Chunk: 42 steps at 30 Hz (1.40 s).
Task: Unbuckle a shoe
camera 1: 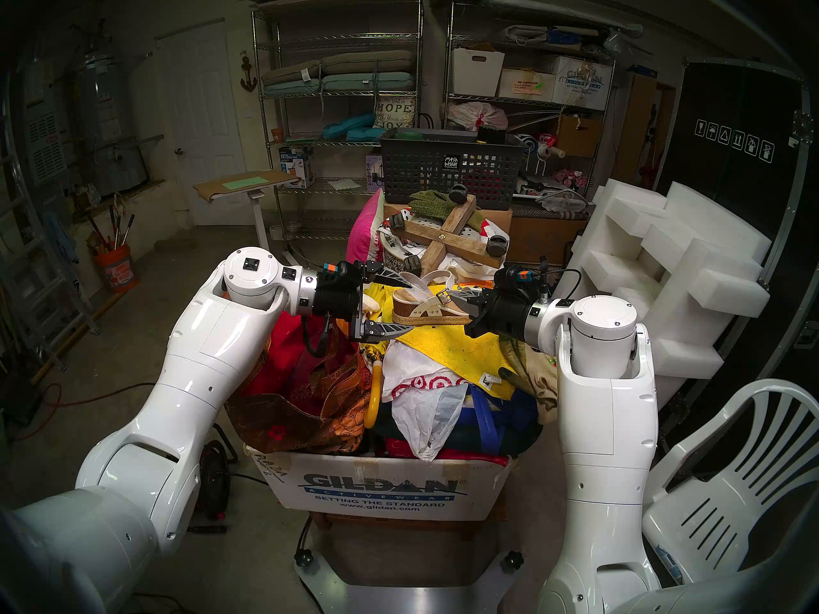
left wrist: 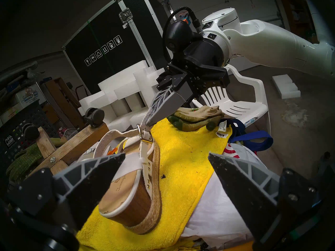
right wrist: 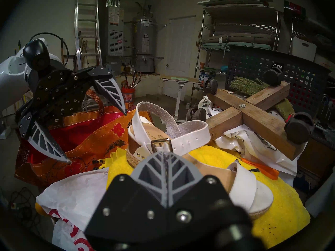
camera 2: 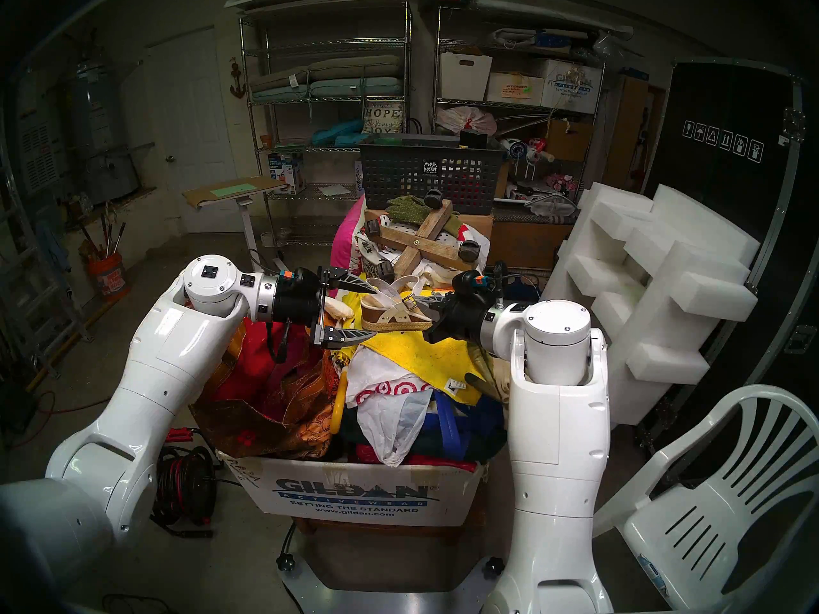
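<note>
My left gripper (camera 1: 401, 305) hangs at the heel end of the shoe (camera 1: 427, 305), its jaws spread wide and holding nothing; one fingertip sits above the heel strap and the other low beside the rope sole, neither clearly touching. In my left wrist view the two fingers (left wrist: 94, 174) frame the heel of the shoe (left wrist: 130, 196)

The shoe is my landmark: a cream strappy platform sandal standing upright on a yellow towel (camera 1: 452, 347), on top of a heaped pile of bags that fills a white cardboard box (camera 1: 376, 493). Its ankle strap loops up over the heel and runs through a small metal buckle (left wrist: 145, 136) on the side that faces my right arm. Behind the shoe lies a wooden cross with caster wheels (camera 1: 447, 236), and behind that a dark mesh basket (camera 1: 447, 170)

To the right of the shoe, my right gripper (camera 1: 454, 296) is clenched on the free tail of the strap just beyond the buckle; my left wrist view shows the strap end pinched between its closed fingertips (left wrist: 152, 116). In my right wrist view the closed fingers point at the buckle (right wrist: 160, 144), with the wide toe band (right wrist: 252, 189) lower right

A pair of green-fingered gloves (left wrist: 195, 116) lies on the towel beyond the buckle
</note>
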Tool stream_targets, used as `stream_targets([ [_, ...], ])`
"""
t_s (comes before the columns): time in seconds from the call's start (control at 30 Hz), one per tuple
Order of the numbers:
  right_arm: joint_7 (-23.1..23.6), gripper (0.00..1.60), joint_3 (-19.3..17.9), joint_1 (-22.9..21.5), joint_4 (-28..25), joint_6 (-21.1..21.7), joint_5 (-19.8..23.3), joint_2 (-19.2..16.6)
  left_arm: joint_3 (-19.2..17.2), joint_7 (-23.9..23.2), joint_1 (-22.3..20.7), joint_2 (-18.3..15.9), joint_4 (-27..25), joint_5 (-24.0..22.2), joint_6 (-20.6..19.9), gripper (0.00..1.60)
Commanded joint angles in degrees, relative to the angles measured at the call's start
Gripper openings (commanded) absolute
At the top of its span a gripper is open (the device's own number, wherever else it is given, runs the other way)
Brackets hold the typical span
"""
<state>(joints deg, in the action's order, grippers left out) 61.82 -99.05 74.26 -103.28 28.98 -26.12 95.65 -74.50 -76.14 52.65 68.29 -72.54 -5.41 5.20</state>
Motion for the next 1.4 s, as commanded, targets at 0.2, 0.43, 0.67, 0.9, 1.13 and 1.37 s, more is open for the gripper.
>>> stream_targets([
  [0.2, -0.52, 0.0, 0.21, -0.54, -1.25, -0.63, 0.11, 0.2, -0.41, -0.13, -1.0, -0.09, -0.5, -0.24, -0.01, 1.6],
  [0.43, -0.6, 0.0, 0.24, -0.52, -1.25, -0.65, 0.17, 0.17, -0.41, -0.13, -1.0, -0.09, -0.5, -0.24, -0.01, 1.6],
  [0.67, -0.63, 0.0, 0.26, -0.51, -1.25, -0.66, 0.19, 0.16, -0.26, -0.18, -1.17, 0.05, -0.3, -0.24, -1.03, 1.6],
  [0.9, -0.64, 0.0, 0.26, -0.51, -1.25, -0.67, 0.21, 0.15, -0.28, 0.42, -1.41, 1.04, 0.19, -0.56, -3.2, 1.6],
  [1.13, -0.64, 0.0, 0.26, -0.51, -1.25, -0.67, 0.21, 0.15, -0.6, -0.08, -1.45, 1.09, 0.33, -1.25, -4.91, 1.6],
  [1.37, -0.62, 0.0, 0.25, -0.51, -1.24, -0.68, 0.18, 0.17, -1.37, 2.48, -0.32, 1.44, -1.79, -0.63, -6.21, 1.6],
])
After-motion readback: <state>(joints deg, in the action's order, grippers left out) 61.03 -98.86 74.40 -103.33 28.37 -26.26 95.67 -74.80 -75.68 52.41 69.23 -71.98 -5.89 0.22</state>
